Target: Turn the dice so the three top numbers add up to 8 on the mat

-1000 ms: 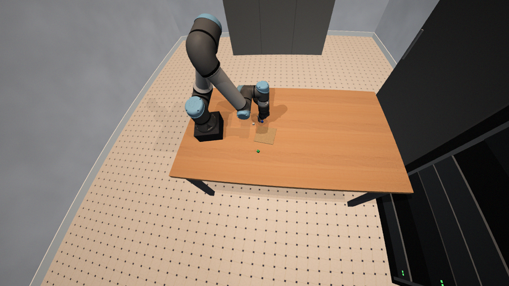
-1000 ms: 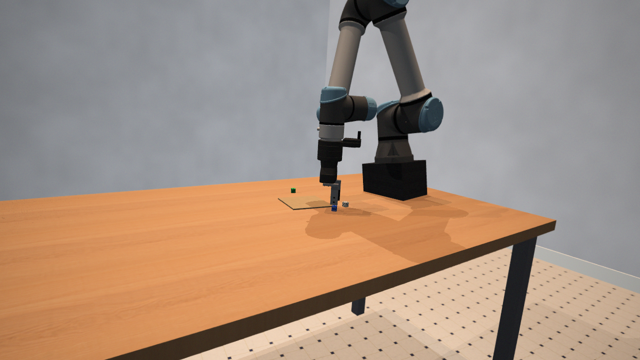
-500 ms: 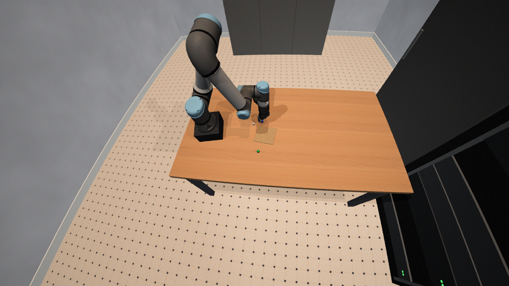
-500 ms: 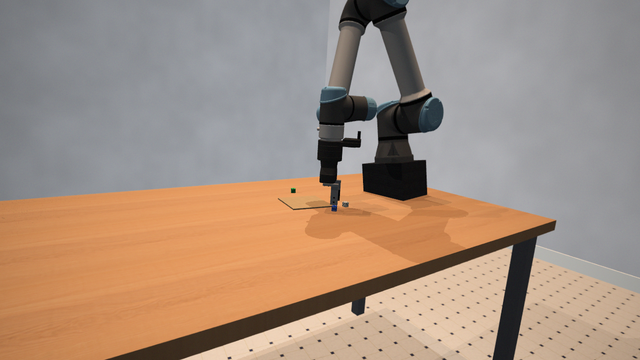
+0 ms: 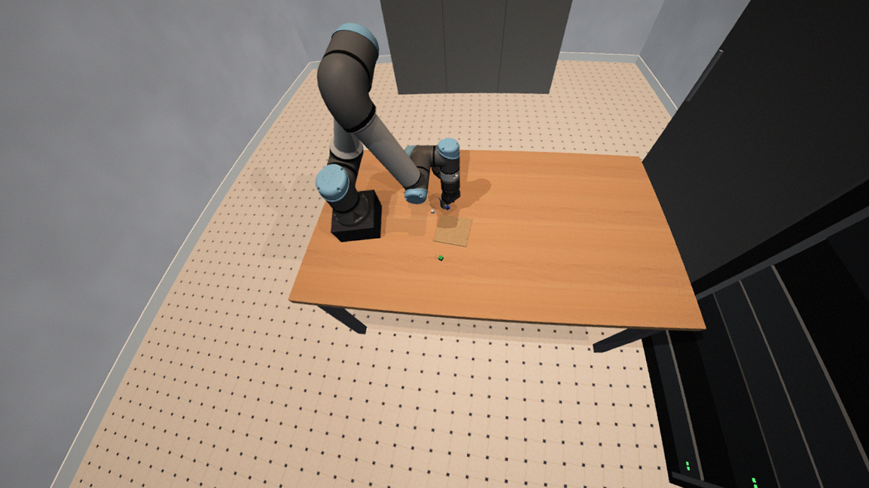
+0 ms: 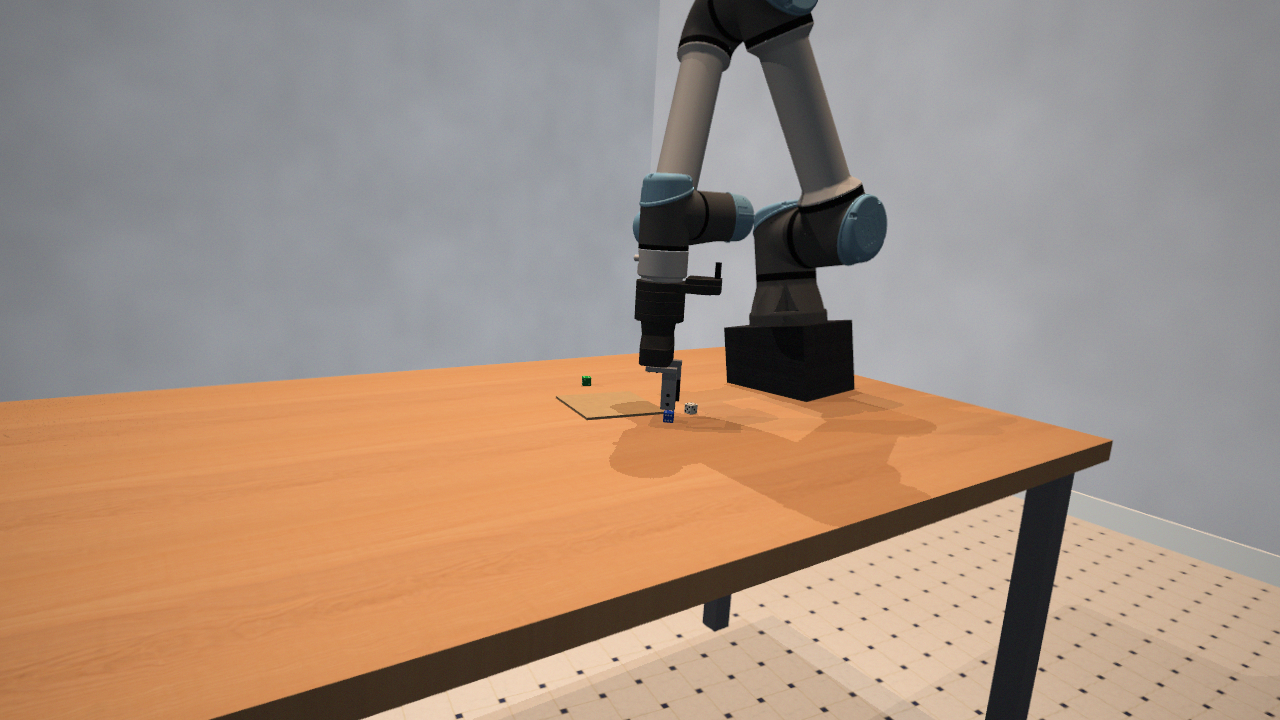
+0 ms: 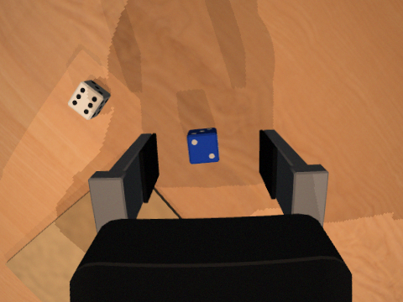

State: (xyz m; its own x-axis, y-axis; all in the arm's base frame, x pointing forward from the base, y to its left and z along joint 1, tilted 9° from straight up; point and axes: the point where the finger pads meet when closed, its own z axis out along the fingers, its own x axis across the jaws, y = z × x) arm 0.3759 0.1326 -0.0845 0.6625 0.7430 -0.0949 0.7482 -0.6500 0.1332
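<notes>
The blue die point(image 5: 447, 207) point(image 6: 668, 416) point(image 7: 203, 146) lies flat on the table with a 2 on top, just off the mat's edge. My gripper point(image 6: 670, 408) point(image 7: 208, 153) is open and empty, fingers pointing down just above the blue die, one on each side of it in the wrist view. The white die point(image 5: 432, 211) point(image 6: 691, 408) point(image 7: 86, 101) lies on the table with a 6 on top. The green die point(image 5: 440, 257) point(image 6: 586, 380) lies on the table beyond the mat; its top number is too small to read. The tan mat point(image 5: 453, 233) point(image 6: 595, 404) point(image 7: 42, 252) lies flat and bears no die.
The wooden table point(image 5: 558, 235) point(image 6: 358, 501) carries the black base block point(image 5: 356, 227) point(image 6: 787, 358) of the arm. The white die is farther from the open fingers than the blue die, up and left of them in the wrist view. A mat corner shows below left there.
</notes>
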